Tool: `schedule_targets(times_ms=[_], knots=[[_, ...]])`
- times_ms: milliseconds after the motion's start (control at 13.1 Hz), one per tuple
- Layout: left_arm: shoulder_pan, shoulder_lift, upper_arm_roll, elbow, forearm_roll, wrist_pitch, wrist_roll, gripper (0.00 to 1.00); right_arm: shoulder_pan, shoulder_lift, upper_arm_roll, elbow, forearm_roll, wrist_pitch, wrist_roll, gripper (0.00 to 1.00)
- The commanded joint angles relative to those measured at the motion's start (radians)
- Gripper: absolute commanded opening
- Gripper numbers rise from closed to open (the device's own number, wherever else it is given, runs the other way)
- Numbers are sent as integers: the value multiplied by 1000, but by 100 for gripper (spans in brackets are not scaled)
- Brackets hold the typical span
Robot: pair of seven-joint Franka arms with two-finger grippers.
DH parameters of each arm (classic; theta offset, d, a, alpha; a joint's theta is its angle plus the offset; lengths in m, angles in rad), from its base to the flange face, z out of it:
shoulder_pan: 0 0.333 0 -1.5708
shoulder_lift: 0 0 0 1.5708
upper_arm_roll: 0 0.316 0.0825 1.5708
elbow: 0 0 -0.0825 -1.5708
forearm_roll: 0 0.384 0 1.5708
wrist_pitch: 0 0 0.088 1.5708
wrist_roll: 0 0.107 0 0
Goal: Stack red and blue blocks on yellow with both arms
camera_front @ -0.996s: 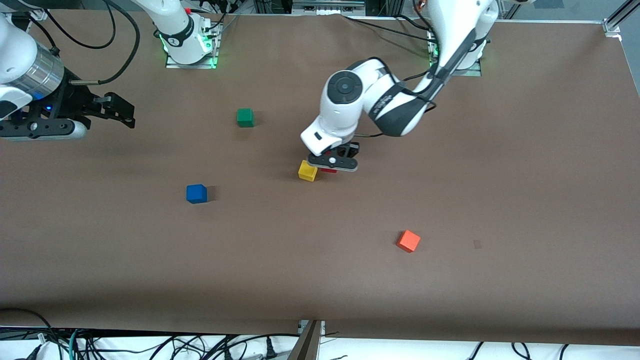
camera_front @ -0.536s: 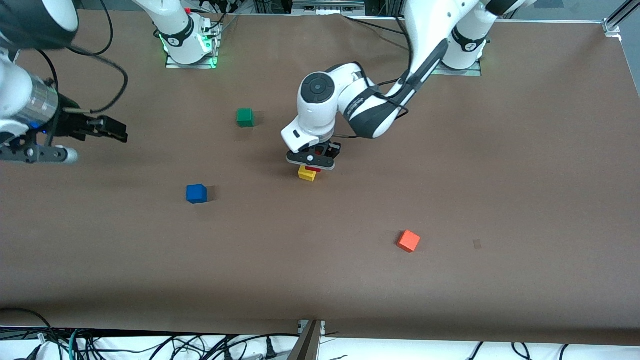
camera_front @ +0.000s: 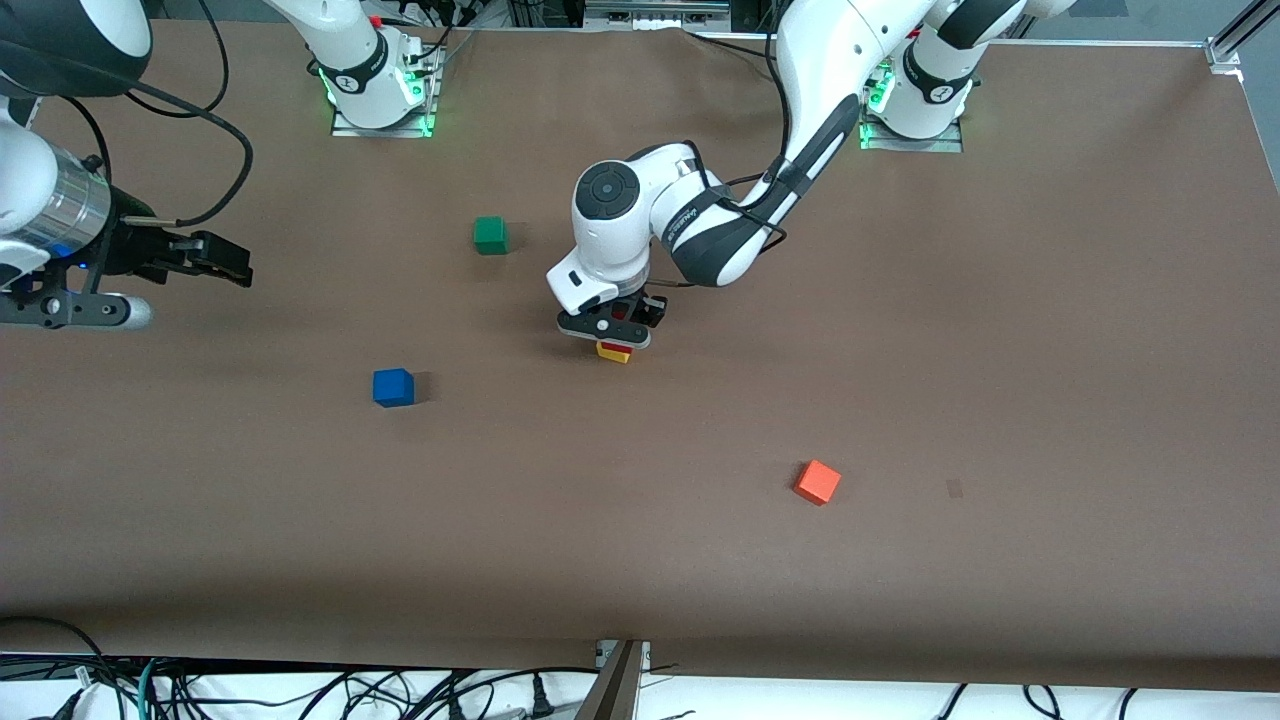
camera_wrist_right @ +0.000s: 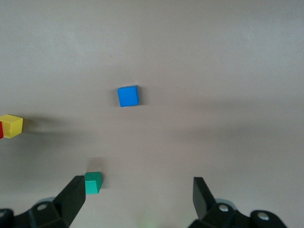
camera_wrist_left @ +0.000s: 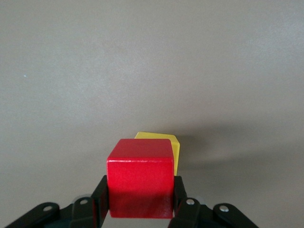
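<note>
left gripper (camera_front: 607,331) clamped on red block (camera_wrist_left: 140,176), held over yellow block (camera_wrist_left: 164,142) mid-table. right gripper (camera_wrist_right: 137,194) fingers apart, waiting high at right arm's end. blue block (camera_front: 393,387) alone on table (camera_front: 1000,350).

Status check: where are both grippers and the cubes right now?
Left gripper shut on small red cube, over small yellow cube. Right gripper open, waiting at its end of the table. Small blue cube untouched on brown table. Nothing blocking.
</note>
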Motion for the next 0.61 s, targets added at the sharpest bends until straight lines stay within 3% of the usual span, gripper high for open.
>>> schedule_targets(times_ms=[0,307,536], knots=[[-24,19,7,39,26,-30,-6,17,-1,-16,2,16,-32,-31,-29,100],[-39,25,7,37,22,-30,-9,17,-11,-10,-2,21,-58,-18,-277,100],[-39,36,7,48,24,-29,-12,18,-11,5,-2,9,-37,-28,-288,100]])
